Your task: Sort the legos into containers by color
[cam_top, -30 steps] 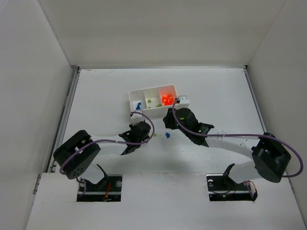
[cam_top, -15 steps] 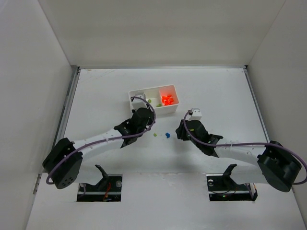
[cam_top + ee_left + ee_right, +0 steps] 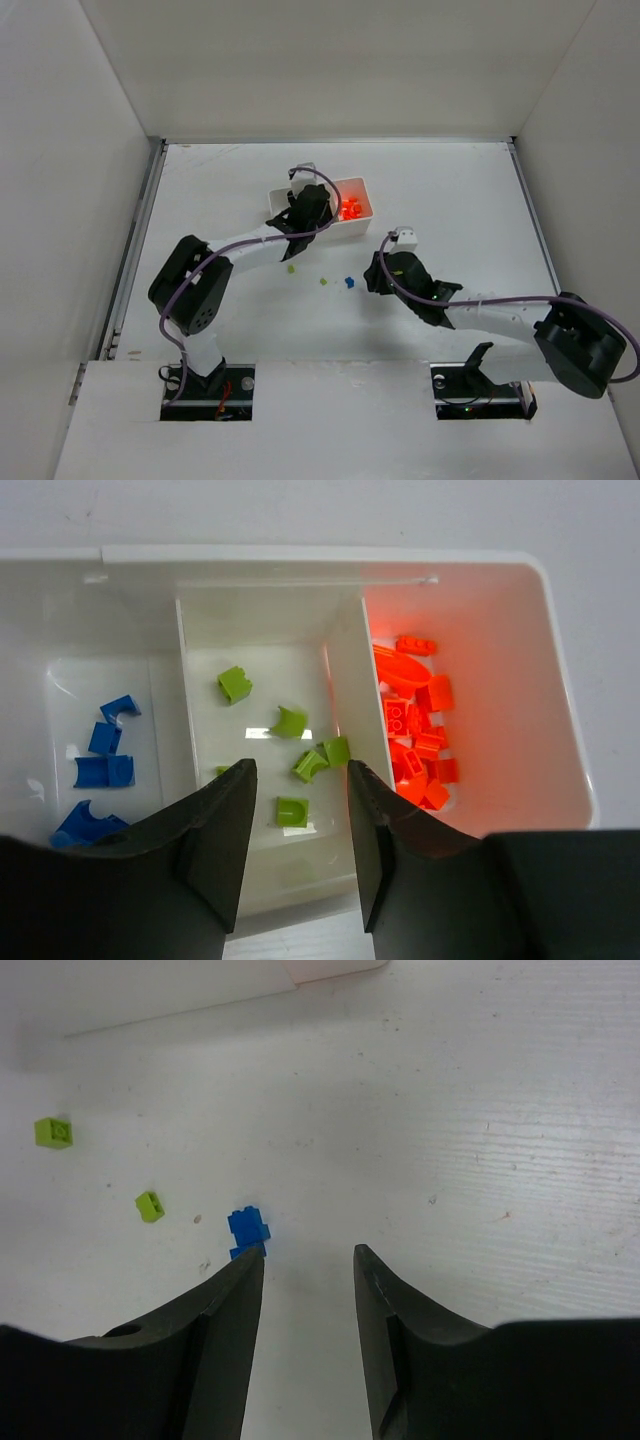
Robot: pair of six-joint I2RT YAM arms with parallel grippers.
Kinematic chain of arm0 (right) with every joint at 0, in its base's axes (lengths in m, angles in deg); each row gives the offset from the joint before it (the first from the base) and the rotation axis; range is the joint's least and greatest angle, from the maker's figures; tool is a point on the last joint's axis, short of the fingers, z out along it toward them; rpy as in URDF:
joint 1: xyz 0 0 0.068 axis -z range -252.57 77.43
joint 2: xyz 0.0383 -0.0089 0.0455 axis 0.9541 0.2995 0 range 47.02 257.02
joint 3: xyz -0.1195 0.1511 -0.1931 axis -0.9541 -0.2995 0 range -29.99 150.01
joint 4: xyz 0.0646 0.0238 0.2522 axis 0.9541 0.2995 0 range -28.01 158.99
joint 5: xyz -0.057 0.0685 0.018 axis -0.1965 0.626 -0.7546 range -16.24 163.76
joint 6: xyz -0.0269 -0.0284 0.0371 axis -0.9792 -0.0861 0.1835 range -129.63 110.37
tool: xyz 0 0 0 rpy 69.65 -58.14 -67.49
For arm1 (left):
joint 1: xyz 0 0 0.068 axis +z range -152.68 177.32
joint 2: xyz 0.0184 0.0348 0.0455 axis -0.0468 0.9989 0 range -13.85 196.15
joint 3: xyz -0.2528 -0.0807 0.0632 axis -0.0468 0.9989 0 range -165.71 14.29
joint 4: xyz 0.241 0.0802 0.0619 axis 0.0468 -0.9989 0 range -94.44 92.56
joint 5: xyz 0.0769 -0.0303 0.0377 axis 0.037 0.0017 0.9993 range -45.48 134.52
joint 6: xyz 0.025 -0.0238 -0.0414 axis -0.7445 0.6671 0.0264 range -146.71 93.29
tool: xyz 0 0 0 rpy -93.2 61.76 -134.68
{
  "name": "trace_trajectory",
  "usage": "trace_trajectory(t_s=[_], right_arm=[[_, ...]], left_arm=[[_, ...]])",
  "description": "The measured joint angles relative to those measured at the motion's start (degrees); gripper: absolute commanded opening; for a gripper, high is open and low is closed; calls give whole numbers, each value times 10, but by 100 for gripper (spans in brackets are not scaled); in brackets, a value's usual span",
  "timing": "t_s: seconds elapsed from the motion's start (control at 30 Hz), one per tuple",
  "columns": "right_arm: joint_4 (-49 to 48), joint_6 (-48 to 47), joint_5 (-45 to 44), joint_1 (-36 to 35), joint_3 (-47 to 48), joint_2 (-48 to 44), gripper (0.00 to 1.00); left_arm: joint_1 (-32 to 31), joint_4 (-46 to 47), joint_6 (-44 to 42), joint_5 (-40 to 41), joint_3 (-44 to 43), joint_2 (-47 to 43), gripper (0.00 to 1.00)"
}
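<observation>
Nearest the bases, the right arm [image 3: 480, 310] sits low over the counter [image 3: 480, 1110]; its jaws stand wide with nothing between them; the blue brick [image 3: 247, 1230] lies just beside one finger's tip, not in the gap; closing from here likely misses or flicks it away, so it needs a sideways shift first. Slightly further out, a green brick [image 3: 150, 1205] and a second green one [image 3: 53, 1132] lie loose, apart from each other; a sloppy sweep at the blue could knock the nearer one. Far end: the left arm [image 3: 250, 245] reaches over the white tray [image 3: 300, 554]; jaws parted above the middle compartment [image 3: 260, 630], gripping nothing; several green pieces lie on its floor around and below the gap. Blue legos [image 3: 100, 770] sit in the left compartment, orange legos [image 3: 415, 730] in the right, greens in the middle; no mixing visible. Risk on pull-back: a finger catches the inner wall [image 3: 345, 680] and drags the tray, which looks light.
</observation>
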Motion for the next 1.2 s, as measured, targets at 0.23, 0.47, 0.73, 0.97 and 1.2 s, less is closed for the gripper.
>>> trace_trajectory(t_s=[0.23,0.47,0.73,0.97,1.2], right_arm=[[1,-12,3,-31,20,64,51],[3,-27,17,-62,57,130,50],[4,-33,5,-79,102,186,42],[24,-37,-54,-94,140,223,22],[79,-33,-84,-121,153,212,18]], left_arm=[[-8,-4,-2,-3,17,-34,40],[-23,8,2,12,150,-191,40],[-21,-11,22,35,278,-311,40],[-10,-28,37,37,325,-386,40],[8,-39,49,36,376,-446,40]])
